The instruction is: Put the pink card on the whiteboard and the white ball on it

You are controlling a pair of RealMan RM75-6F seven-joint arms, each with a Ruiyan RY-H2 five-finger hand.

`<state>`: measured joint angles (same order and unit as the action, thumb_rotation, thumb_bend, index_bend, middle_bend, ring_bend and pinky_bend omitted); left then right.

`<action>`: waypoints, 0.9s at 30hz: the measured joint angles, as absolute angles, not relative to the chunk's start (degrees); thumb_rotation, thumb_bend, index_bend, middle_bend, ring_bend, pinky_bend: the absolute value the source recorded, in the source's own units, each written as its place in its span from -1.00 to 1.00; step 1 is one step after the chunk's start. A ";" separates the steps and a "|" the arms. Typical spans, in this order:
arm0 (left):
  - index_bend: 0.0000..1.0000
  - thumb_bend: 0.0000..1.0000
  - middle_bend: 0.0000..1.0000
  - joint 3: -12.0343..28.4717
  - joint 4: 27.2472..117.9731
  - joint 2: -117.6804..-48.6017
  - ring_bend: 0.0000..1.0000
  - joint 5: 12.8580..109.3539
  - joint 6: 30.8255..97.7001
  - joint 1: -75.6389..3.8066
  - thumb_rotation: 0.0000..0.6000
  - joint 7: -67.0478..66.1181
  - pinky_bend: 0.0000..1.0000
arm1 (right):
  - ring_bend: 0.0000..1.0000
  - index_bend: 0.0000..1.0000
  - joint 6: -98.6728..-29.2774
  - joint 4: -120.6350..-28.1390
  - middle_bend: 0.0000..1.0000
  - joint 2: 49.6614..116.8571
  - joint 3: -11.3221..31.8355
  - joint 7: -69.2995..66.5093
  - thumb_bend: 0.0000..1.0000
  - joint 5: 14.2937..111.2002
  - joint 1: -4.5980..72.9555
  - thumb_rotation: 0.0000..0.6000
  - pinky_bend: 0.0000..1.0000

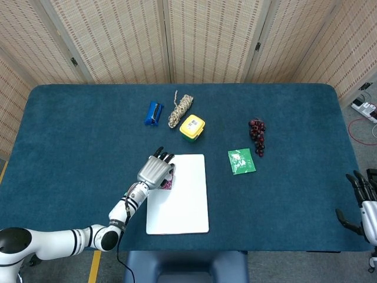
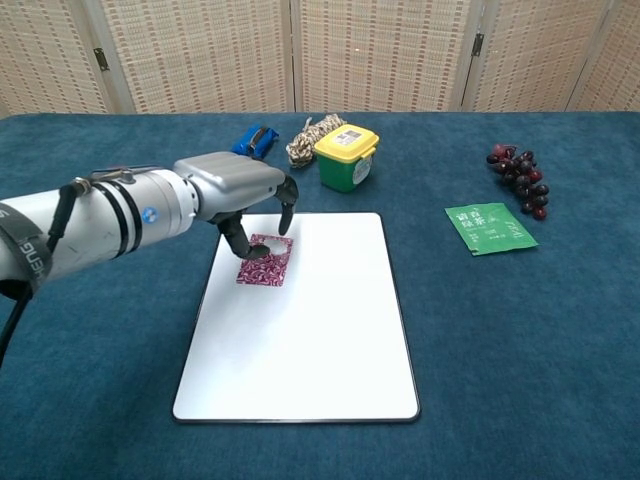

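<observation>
The whiteboard [image 2: 310,340] [image 1: 182,200] lies flat near the table's front edge. The pink patterned card [image 2: 262,268] rests on its far left corner, half hidden under my hand in the head view [image 1: 166,185]. My left hand [image 2: 240,188] [image 1: 155,171] hovers over that corner and pinches the small white ball [image 2: 268,243] between thumb and finger, just above the card. I cannot tell whether the ball touches the card. My right hand [image 1: 365,203] sits at the table's front right edge, fingers apart, holding nothing.
Behind the board stand a yellow-lidded green tub [image 2: 346,156], a rope bundle [image 2: 312,136] and a blue object [image 2: 252,142]. Dark grapes [image 2: 518,178] and a green packet [image 2: 490,228] lie to the right. A folding screen backs the table.
</observation>
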<state>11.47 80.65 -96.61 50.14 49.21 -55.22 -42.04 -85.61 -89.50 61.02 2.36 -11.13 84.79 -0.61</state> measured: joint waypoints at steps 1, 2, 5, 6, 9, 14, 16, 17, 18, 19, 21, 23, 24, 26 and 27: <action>-0.13 -0.11 -0.64 11.36 80.37 -96.75 -0.67 49.60 49.26 -55.44 1.00 -42.25 -1.00 | -0.82 -1.00 -85.60 -89.41 -0.91 61.01 2.38 -11.22 -0.27 84.75 -0.62 1.00 -0.92; -0.14 -0.11 -0.64 11.30 80.26 -96.81 -0.67 49.33 49.29 -55.54 1.00 -42.35 -1.00 | -0.82 -1.00 -85.63 -89.32 -0.91 61.00 2.41 -11.31 -0.27 84.71 -0.65 1.00 -0.92; -0.25 -0.11 -0.64 10.90 79.92 -96.95 -0.69 47.99 49.49 -55.91 1.00 -42.85 -1.00 | -0.82 -1.00 -85.70 -89.21 -0.91 60.99 2.48 -11.46 -0.27 84.77 -0.65 1.00 -0.92; -0.37 -0.12 -0.64 10.75 79.91 -96.94 -0.70 47.45 49.57 -56.03 1.00 -43.07 -1.00 | -0.82 -1.00 -85.68 -89.18 -0.91 61.00 2.48 -11.49 -0.27 84.79 -0.64 1.00 -0.92; -0.80 -0.21 -0.68 10.55 80.45 -96.65 -0.74 45.84 49.94 -56.25 1.00 -43.60 -1.00 | -0.82 -1.00 -85.66 -89.16 -0.91 61.03 2.49 -11.58 -0.27 84.88 -0.60 1.00 -0.92; -0.92 -0.28 -0.69 11.31 83.10 -95.05 -0.75 45.70 52.53 -55.24 1.00 -41.12 -1.00 | -0.82 -1.00 -85.93 -89.34 -0.91 60.68 2.58 -11.41 -0.27 84.84 -0.73 1.00 -0.92; -0.87 -0.28 -0.69 11.85 84.96 -93.32 -0.75 45.72 54.12 -54.12 1.00 -39.23 -1.00 | -0.82 -1.00 -85.93 -89.43 -0.91 60.52 2.63 -11.38 -0.27 84.77 -0.74 1.00 -0.92; -0.85 -0.28 -0.69 12.07 85.81 -92.43 -0.74 45.73 54.92 -53.54 1.00 -38.48 -1.00 | -0.82 -1.00 -85.90 -89.46 -0.91 60.43 2.67 -11.39 -0.27 84.73 -0.73 1.00 -0.92; -0.82 -0.28 -0.69 12.32 86.94 -91.21 -0.74 45.75 56.13 -52.66 1.00 -37.51 -1.00 | -0.82 -1.00 -85.85 -89.46 -0.91 60.40 2.68 -11.39 -0.27 84.71 -0.71 1.00 -0.92; -0.80 -0.28 -0.69 12.46 87.80 -90.24 -0.74 45.79 57.10 -51.93 1.00 -36.80 -1.00 | -0.82 -1.00 -85.81 -89.47 -0.91 60.37 2.70 -11.40 -0.27 84.70 -0.68 1.00 -0.92; -0.78 -0.28 -0.69 12.64 89.82 -87.84 -0.73 45.94 59.52 -49.92 1.00 -35.17 -1.00 | -0.82 -1.00 -85.66 -89.47 -0.91 60.32 2.71 -11.45 -0.27 84.73 -0.59 1.00 -0.92; -0.77 -0.28 -0.69 12.58 91.46 -85.66 -0.73 46.16 61.55 -47.95 1.00 -33.82 -1.00 | -0.82 -1.00 -85.54 -89.50 -0.91 60.25 2.72 -11.50 -0.27 84.85 -0.47 1.00 -0.92; -0.76 -0.28 -0.69 12.42 92.48 -84.18 -0.73 46.32 62.82 -46.57 1.00 -32.98 -1.00 | -0.82 -1.00 -85.50 -89.52 -0.91 60.20 2.72 -11.54 -0.27 84.91 -0.42 1.00 -0.92; -0.76 -0.28 -0.69 11.97 93.91 -81.92 -0.73 46.59 64.64 -44.43 1.00 -31.80 -1.00 | -0.82 -0.98 -85.46 -89.64 -0.91 60.07 2.73 -11.76 -0.27 85.09 -0.33 1.00 -0.92; -0.75 -0.28 -0.69 11.58 94.81 -80.37 -0.73 46.73 65.80 -42.96 1.00 -31.03 -1.00 | -0.82 -0.97 -85.43 -89.72 -0.90 59.98 2.74 -11.91 -0.27 85.18 -0.28 1.00 -0.92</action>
<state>11.58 94.81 -80.37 46.73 65.80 -42.96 -31.03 -85.43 -89.72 59.98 2.74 -11.91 85.18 -0.28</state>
